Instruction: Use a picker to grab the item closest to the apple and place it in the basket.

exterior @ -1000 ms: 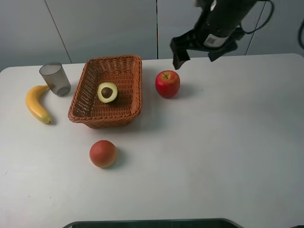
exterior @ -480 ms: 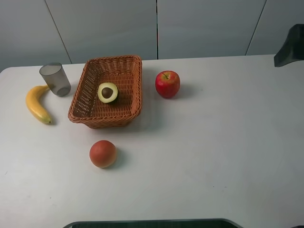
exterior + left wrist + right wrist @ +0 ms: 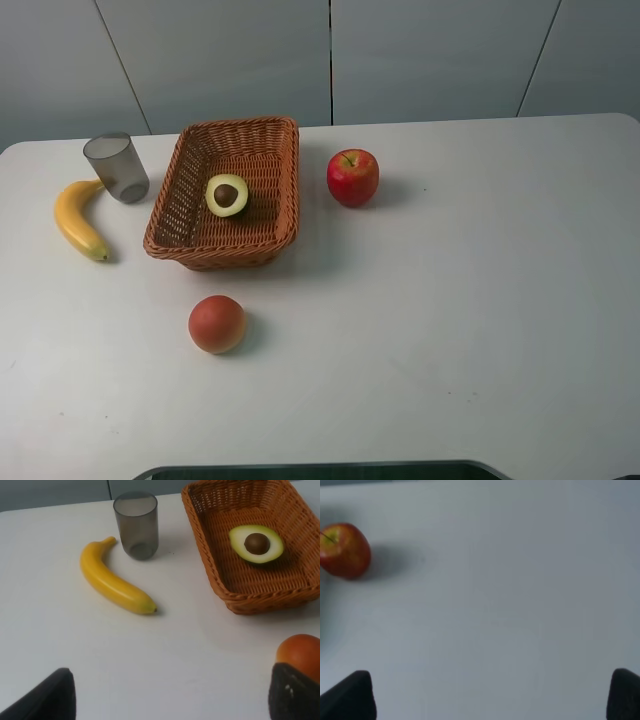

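- The left gripper (image 3: 170, 700) is showing only its two dark fingertips (image 3: 47, 700) at the lower corners of its wrist view; they are standing wide apart with nothing between them.
- The right gripper (image 3: 490, 697) is likewise spread, its fingertips (image 3: 347, 697) sitting far apart over bare table (image 3: 520, 605) and gripping nothing.
- Neither arm is appearing in the exterior high view.
- The avocado half (image 3: 227, 194), cut face and pit up, is lying inside the basket (image 3: 170, 215), near its middle.
- The apple (image 3: 352, 177) is sitting on the table just beside the basket's right wall, not touching it.
- Judging by layout, the avocado half is looking like the item nearest the apple, so the placing step is appearing done and no further grasp is seeming needed.
- From the left fingers, the avocado half (image 3: 256, 543) is lying ahead and toward the right, its long axis running across the basket (image 3: 210, 555); the orange-red fruit (image 3: 298, 651) is sitting just beside the right-hand fingertip.
- The banana (image 3: 114, 582) and grey cup (image 3: 136, 525) are lying ahead, outside the basket.
- From the right fingers, the apple (image 3: 344, 550) is lying far off to one side; the left arm is looking nearer the basket.
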